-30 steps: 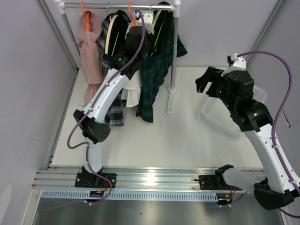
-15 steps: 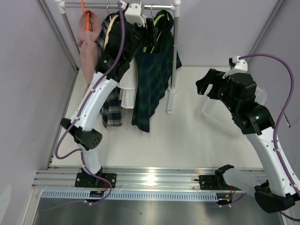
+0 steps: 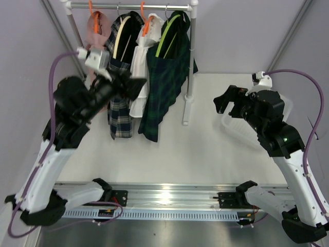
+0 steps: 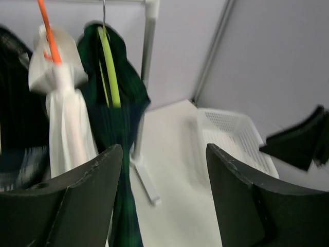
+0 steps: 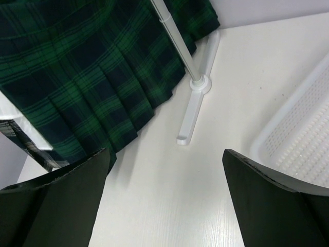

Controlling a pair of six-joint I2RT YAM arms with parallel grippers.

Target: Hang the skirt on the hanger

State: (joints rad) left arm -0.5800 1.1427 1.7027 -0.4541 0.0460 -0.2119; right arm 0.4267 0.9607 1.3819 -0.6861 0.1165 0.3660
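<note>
The dark green tartan skirt (image 3: 163, 82) hangs on the lime-green hanger (image 3: 168, 32), whose hook sits on the rail at the far right end. My left gripper (image 3: 138, 85) is open and empty, high up and to the left of the skirt, in front of the other garments. In its wrist view the hanger (image 4: 109, 67) and skirt (image 4: 126, 108) hang beyond the left finger, untouched by the gripper (image 4: 164, 198). My right gripper (image 3: 226, 103) is open and empty over the table, right of the rack. Its wrist view shows the skirt's hem (image 5: 87, 72) ahead of the gripper (image 5: 164, 200).
The rail (image 3: 128, 6) also carries a pink garment (image 3: 95, 31), a navy-and-white checked garment (image 3: 119, 110) and a white ruffled garment (image 3: 138, 100) on orange and cream hangers. The rack's post (image 3: 190, 56) stands right of the skirt. A white basket (image 3: 234, 123) lies under the right arm.
My left arm has pulled up and left, away from the rail, and its jaws have opened, letting go of the hanger. The skirt now hangs free. The right arm barely moved.
</note>
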